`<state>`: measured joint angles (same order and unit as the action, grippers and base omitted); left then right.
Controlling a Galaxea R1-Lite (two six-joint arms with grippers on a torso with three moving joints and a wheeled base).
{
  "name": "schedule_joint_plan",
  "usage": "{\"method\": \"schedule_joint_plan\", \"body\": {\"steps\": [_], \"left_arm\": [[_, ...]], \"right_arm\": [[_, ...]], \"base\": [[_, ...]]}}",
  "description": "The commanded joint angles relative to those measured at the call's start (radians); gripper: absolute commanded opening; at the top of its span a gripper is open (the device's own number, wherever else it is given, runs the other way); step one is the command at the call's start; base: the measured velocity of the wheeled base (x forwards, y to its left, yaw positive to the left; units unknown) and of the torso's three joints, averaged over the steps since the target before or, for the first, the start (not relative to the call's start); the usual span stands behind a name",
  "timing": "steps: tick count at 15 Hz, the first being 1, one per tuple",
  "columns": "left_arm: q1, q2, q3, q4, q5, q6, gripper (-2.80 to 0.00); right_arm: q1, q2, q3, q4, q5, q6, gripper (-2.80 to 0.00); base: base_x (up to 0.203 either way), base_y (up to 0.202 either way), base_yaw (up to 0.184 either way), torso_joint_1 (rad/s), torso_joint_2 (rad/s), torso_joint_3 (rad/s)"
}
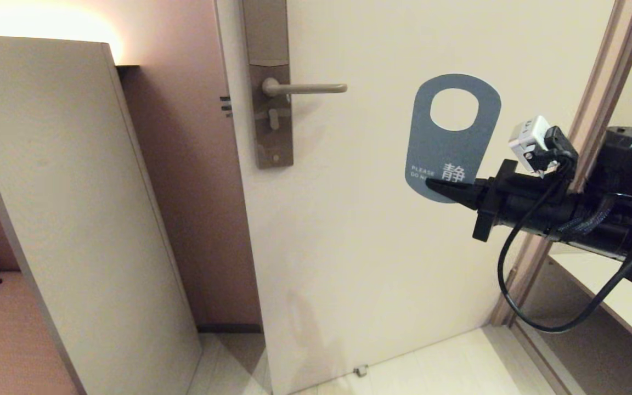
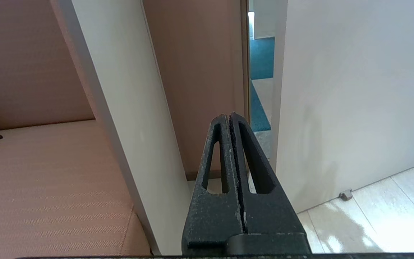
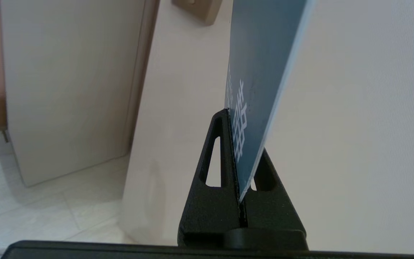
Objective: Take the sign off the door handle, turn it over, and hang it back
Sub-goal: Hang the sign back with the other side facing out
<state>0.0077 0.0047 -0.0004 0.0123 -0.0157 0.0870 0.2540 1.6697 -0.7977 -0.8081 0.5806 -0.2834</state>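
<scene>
**Mia:** When you look at the door (image 1: 404, 230), where is the sign (image 1: 450, 140)?

**Ben:** It is off the door handle (image 1: 305, 88). It sits well to the right of the handle and a bit lower, out in front of the door. The right gripper (image 1: 438, 186) has it. Its two black fingers are squeezed on the bottom end of the sign, so the big oval hole points up.

**Mia:** Which side faces us?

**Ben:** The blue side. I can read "PLEASE" in small white letters, then "DO N" before the gripper covers the rest. Next to that is one big white Chinese sign, "静".

**Mia:** Is anything hanging on the handle?

**Ben:** No, the grey lever sticks out bare from its tall plate (image 1: 272, 82). A small knob (image 1: 274, 117) sits on the plate just under the handle.

**Mia:** And the other arm?

**Ben:** The left gripper (image 2: 230, 118) shows only in its own camera. Its fingers are pressed together with nothing between them. It points at the gap left of the door, beside a tall pale panel (image 1: 74, 219).
</scene>
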Motion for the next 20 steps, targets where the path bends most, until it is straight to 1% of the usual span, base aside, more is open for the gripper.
{"method": "schedule_joint_plan", "body": {"steps": [1,8,16,18,20], "left_arm": [[0.002,-0.004,0.0,0.0,-0.001,0.0,-2.8],[0.001,-0.004,0.0,0.0,0.0,0.0,-2.8],[0.001,-0.004,0.0,0.0,0.0,0.0,-2.8],[0.0,-0.003,-0.001,0.0,0.0,0.0,-2.8],[0.001,-0.004,0.0,0.0,0.0,0.0,-2.8]], "right_arm": [[0.001,0.039,-0.045,-0.005,0.004,-0.001,-2.8],[0.001,0.097,-0.191,-0.002,0.008,-0.001,-2.8],[-0.002,0.254,-0.359,0.01,0.002,0.01,-2.8],[-0.002,0.261,-0.379,0.069,-0.003,0.034,-2.8],[-0.011,0.267,-0.411,0.166,-0.006,0.037,-2.8]], "base": [[0.0,0.0,0.0,0.0,0.0,0.0],[0.0,0.0,0.0,0.0,0.0,0.0],[0.0,0.0,0.0,0.0,0.0,0.0],[0.0,0.0,0.0,0.0,0.0,0.0],[0.0,0.0,0.0,0.0,0.0,0.0]]}}
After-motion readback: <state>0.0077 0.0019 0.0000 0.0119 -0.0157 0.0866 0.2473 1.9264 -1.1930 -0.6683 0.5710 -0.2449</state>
